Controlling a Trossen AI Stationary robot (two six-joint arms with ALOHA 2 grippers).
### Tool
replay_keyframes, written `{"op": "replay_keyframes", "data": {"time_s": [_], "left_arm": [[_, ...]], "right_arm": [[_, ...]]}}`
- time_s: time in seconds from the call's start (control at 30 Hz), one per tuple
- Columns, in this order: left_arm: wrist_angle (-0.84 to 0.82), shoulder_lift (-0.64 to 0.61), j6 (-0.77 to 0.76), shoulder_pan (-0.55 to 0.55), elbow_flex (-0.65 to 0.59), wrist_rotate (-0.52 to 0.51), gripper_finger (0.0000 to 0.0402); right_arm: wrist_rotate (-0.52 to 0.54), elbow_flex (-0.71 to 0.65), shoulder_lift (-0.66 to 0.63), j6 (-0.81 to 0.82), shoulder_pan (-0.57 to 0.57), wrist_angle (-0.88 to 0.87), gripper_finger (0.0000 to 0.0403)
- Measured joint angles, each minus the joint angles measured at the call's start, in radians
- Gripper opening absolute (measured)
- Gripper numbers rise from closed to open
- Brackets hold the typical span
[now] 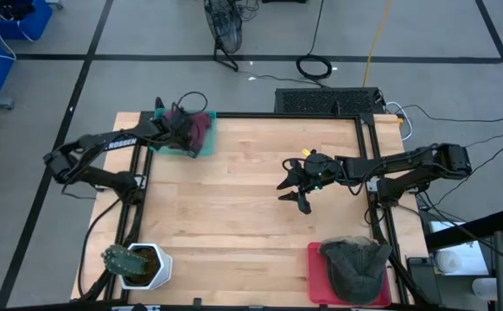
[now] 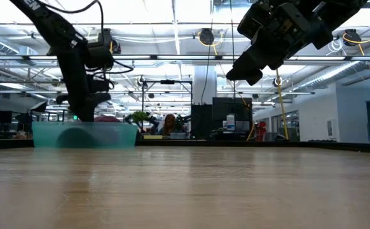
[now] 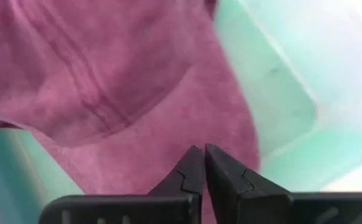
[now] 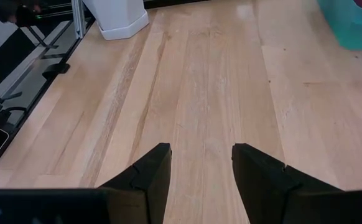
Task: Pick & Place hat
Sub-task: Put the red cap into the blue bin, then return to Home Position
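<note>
Desk (image 1: 234, 190) of pale wood carries everything, with a teal bin (image 1: 185, 147) at its far left corner. Left claw (image 3: 203, 167) hangs over that bin, fingers nearly together, just above the maroon hat (image 3: 100, 81) lying inside; whether it pinches the cloth I cannot tell. Right of the bin, over bare wood, the right claw (image 4: 201, 163) hovers spread and empty. Near right of the bin sits a red tray (image 1: 316, 275) holding a grey hat (image 1: 355, 266).

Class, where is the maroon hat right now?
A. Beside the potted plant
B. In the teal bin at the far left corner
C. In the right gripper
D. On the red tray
B: the maroon hat lies in the teal bin, with the left gripper over it.
</note>
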Motion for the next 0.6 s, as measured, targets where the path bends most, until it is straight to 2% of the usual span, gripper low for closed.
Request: {"op": "replay_keyframes", "data": {"time_s": [0.23, 0.37, 0.5, 0.6], "left_arm": [[-0.133, -0.076, 0.015, -0.065, 0.113, -0.008, 0.0031], [-0.111, -0.153, 0.018, -0.135, 0.139, -0.009, 0.002], [0.01, -0.238, 0.03, -0.243, 0.121, 0.049, 0.0004], [0.189, -0.282, 0.036, -0.336, 0.073, 0.119, 0.0008]], "right_arm": [[-0.002, 0.0, 0.0, 0.0, 0.0, -0.007, 0.0155], [-0.003, 0.0, 0.0, 0.0, 0.0, -0.007, 0.0155], [-0.003, 0.0, 0.0, 0.0, 0.0, -0.005, 0.0155], [0.034, 0.0, 0.0, 0.001, 0.0, 0.009, 0.0155]]}}
